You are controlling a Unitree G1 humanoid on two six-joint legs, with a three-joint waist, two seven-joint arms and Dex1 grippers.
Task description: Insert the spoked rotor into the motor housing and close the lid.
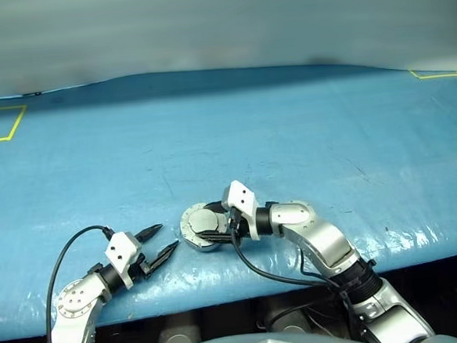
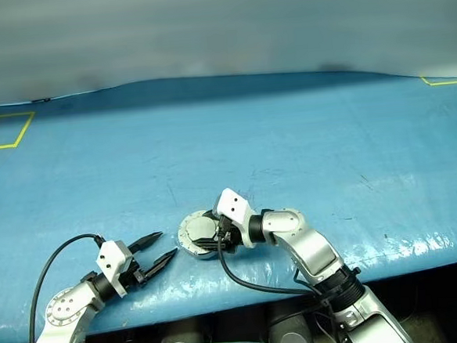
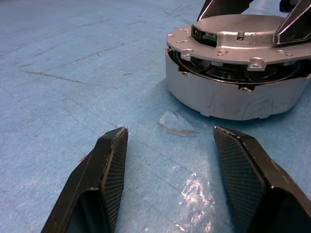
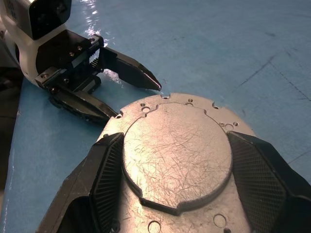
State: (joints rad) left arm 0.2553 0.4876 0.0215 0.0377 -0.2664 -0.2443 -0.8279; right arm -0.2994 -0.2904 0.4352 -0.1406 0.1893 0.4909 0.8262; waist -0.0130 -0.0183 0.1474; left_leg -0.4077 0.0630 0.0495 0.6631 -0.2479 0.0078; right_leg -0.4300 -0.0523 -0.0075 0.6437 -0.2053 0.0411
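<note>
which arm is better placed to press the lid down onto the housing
Right, probably. The right gripper straddles the lid, which sits on the motor housing with a gap visible under its rim. The left gripper is open on the blue table, apart from the housing.

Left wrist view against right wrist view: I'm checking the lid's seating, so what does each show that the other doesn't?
Left wrist view: the round silver metal motor housing's side wall, with a dark gap under the lid.

Right wrist view: the plain grey scratched round lid's top face, the right gripper's fingers flanking it.

Both: lid on housing, blue table, the open left gripper.
</note>
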